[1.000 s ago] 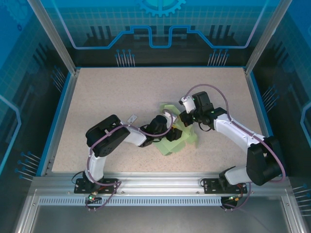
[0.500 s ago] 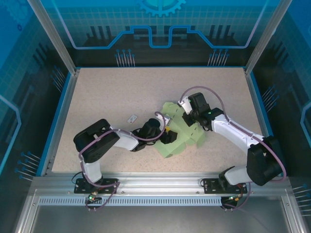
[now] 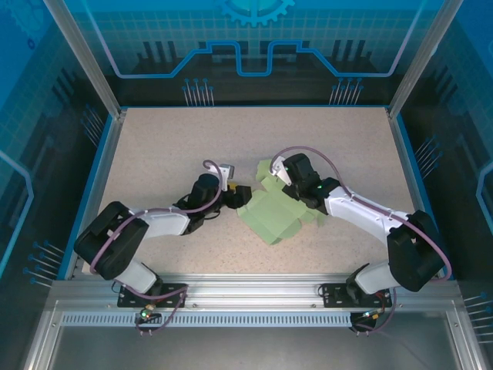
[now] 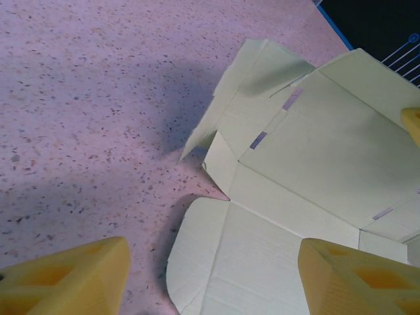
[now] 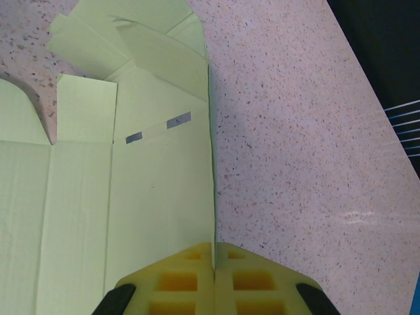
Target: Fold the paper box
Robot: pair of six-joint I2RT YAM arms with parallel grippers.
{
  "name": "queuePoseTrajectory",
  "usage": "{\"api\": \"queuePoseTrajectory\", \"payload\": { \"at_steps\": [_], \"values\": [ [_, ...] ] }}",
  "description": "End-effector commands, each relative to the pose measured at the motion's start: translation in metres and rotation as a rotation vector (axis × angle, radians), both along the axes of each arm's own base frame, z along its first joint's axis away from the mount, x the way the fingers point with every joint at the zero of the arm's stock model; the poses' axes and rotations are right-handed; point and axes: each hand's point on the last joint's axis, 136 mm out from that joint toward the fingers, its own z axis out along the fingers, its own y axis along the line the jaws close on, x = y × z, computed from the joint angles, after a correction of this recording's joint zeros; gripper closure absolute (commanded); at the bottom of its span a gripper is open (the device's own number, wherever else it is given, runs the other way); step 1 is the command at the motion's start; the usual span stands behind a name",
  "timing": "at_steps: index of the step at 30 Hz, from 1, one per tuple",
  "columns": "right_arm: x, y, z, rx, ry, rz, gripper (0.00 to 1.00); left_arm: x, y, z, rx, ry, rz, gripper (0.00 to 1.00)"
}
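The paper box [image 3: 271, 216] is a pale mint-green die-cut sheet lying mostly flat on the table, with creased flaps spread out. My right gripper [image 5: 213, 252] is shut on one long edge of the paper box [image 5: 157, 190], the card pinched between its yellow pads; from above, the right gripper [image 3: 286, 187] sits at the sheet's far side. My left gripper [image 4: 213, 282] stands open above a rounded flap of the paper box [image 4: 262, 243], with nothing between its fingers [image 4: 72, 279]. Seen from above, the left gripper [image 3: 240, 198] is at the sheet's left edge.
The speckled tabletop [image 3: 169, 146] is bordered by a blue rim [image 3: 100, 177] and metal frame posts. Both arm bases sit on the rail at the near edge [image 3: 254, 293]. Bare table lies to the left and far side of the sheet.
My left gripper has opened and drawn back to the left, off the sheet. The sheet has dropped from a raised fold to lying flatter. The right gripper turned and stayed shut.
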Motion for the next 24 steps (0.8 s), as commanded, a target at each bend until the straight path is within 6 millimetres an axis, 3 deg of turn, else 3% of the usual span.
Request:
{"api": "queuePoseTrajectory", "payload": {
  "at_steps": [1, 7, 11, 18, 24],
  "values": [
    [-0.001, 0.009, 0.0, 0.025, 0.03, 0.058, 0.96, 0.004, 0.002, 0.007, 0.049, -0.008, -0.005, 0.3],
    [-0.008, 0.016, 0.011, 0.265, 0.205, 0.085, 0.97, 0.012, -0.008, 0.012, 0.118, -0.084, -0.081, 0.29],
    [-0.012, 0.013, 0.015, 0.398, 0.315, 0.077, 0.97, 0.006, -0.026, 0.015, 0.129, -0.121, -0.203, 0.29],
    [-0.007, 0.007, 0.016, 0.444, 0.355, 0.053, 0.97, -0.007, -0.053, 0.013, 0.211, -0.135, -0.32, 0.31],
    [-0.004, 0.006, 0.012, 0.442, 0.379, 0.046, 0.97, 0.004, -0.06, -0.001, 0.241, -0.106, -0.317, 0.3]
  ]
}}
